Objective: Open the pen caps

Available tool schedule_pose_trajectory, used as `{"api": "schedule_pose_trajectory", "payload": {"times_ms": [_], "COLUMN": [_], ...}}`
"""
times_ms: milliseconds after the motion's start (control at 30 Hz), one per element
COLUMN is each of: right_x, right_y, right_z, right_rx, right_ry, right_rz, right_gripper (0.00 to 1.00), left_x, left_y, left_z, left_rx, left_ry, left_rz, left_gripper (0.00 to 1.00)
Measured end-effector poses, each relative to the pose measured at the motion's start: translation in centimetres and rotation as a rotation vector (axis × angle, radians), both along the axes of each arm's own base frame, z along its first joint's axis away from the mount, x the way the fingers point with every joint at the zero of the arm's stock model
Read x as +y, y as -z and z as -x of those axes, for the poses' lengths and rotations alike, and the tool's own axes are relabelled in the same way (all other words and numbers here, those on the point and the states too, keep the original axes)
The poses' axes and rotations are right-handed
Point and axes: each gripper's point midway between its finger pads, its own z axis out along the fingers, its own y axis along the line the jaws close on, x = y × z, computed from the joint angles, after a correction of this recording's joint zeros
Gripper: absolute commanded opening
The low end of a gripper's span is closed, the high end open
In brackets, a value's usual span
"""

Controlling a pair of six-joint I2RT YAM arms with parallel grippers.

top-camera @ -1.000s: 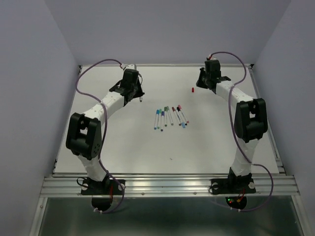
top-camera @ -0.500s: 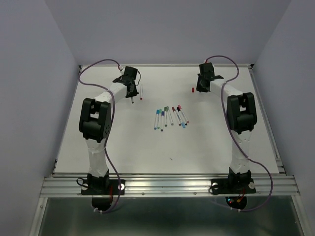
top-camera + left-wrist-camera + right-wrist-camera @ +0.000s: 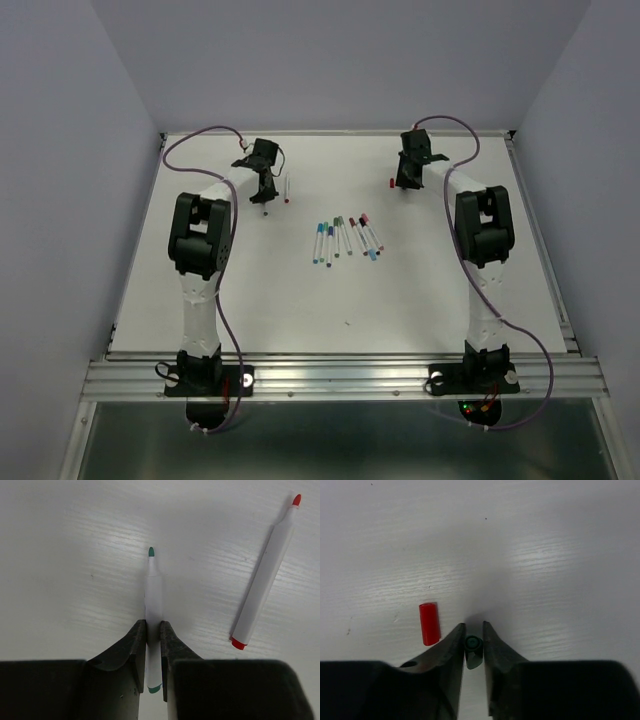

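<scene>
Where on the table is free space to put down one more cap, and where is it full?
Free: the near strip of the table between the pen row and the arm bases; also the far middle, between the red pen and the red cap. Crowded: the pen row, and around the left hand and the right hand.

White green-tipped pen [image 3: 153,595], white red-tipped pen [image 3: 263,575], red cap [image 3: 429,624], dark green cap [image 3: 473,644]
</scene>
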Motion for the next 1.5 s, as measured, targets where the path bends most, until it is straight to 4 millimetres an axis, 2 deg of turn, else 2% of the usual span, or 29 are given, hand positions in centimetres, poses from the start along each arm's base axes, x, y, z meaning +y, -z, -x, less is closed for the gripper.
{"api": "schedule_pose_trajectory", "payload": {"times_ms": [167, 367, 600, 633, 667, 767, 833, 933, 967, 1000, 1067, 1100, 1133, 1167, 1200, 1233, 1367, 1500], "right_x": [0.1, 0.0, -0.1, -0.1, -0.1, -0.1, -0.2, -0.2, -0.2, -0.3, -0.4, -0.5, -0.6, -0.7, -0.8, -0.9, -1.6, -1.9], "right_y": [0.1, 0.2, -0.2, -0.5, -0.9, -3.1, -5.1, -8.6, -9.0, -11.5, -13.6, -14.6, -15.4, -16.0, -16.8, -17.3, -18.2, -18.4], "right_z": [0.1, 0.1, 0.0, 0.0, 0.1, 0.0, 0.1, 0.3, 0.5, 0.7, 1.3, 1.8, 2.3, 2.8, 3.4, 3.9, 6.8, 9.1], "right_rx": [0.006, 0.007, -0.001, -0.005, -0.009, -0.043, -0.076, -0.135, -0.139, -0.184, -0.220, -0.236, -0.247, -0.253, -0.268, -0.278, -0.291, -0.300], "right_ry": [-0.011, -0.013, -0.007, -0.006, -0.006, -0.006, -0.007, -0.007, -0.007, -0.007, -0.007, -0.006, -0.001, -0.005, 0.001, 0.004, 0.019, 0.024], "right_rz": [0.002, 0.005, 0.010, 0.010, 0.010, 0.003, -0.003, -0.015, -0.015, -0.025, -0.033, -0.037, -0.045, -0.044, -0.050, -0.057, -0.069, -0.084], "right_gripper": [0.37, 0.40, 0.47, 0.47, 0.47, 0.50, 0.54, 0.57, 0.58, 0.61, 0.68, 0.89, 1.00, 1.00, 1.00, 1.00, 1.00, 1.00], "left_x": [0.3, 0.2, 0.2, 0.2, 0.2, 0.2, 0.2, 0.1, 0.1, 0.1, 0.1, 0.1, 0.1, 0.1, 0.1, 0.1, -0.3, -1.4], "left_y": [0.8, 0.4, 0.1, 0.1, 0.1, 0.1, 0.2, 0.2, 0.2, 0.2, 0.1, 0.1, 0.1, 0.0, -0.2, -0.5, -3.7, -7.8], "left_z": [-0.2, -0.9, -1.1, -1.1, -1.1, -1.1, -1.1, -1.1, -1.1, -1.1, -1.1, -1.0, -0.7, -0.4, 0.1, 0.9, 4.7, 6.8], "left_rx": [0.018, 0.002, -0.003, -0.003, -0.003, -0.002, -0.001, -0.001, -0.001, 0.000, -0.002, 0.000, 0.003, 0.005, 0.001, 0.001, -0.038, -0.137], "left_ry": [-0.006, -0.007, -0.001, -0.001, 0.000, 0.004, 0.005, 0.007, 0.008, 0.009, 0.009, 0.010, 0.011, 0.013, 0.015, 0.025, 0.048, 0.087], "left_rz": [-0.004, 0.002, 0.001, 0.001, 0.002, 0.002, 0.003, 0.004, 0.006, 0.005, 0.007, 0.008, 0.010, 0.012, 0.019, 0.028, 0.090, 0.134], "left_gripper": [0.03, 0.10, 0.29, 0.35, 0.35, 0.43, 0.53, 0.56, 0.56, 0.57, 0.58, 0.61, 0.69, 0.74, 0.92, 0.99, 0.99, 0.99]}}
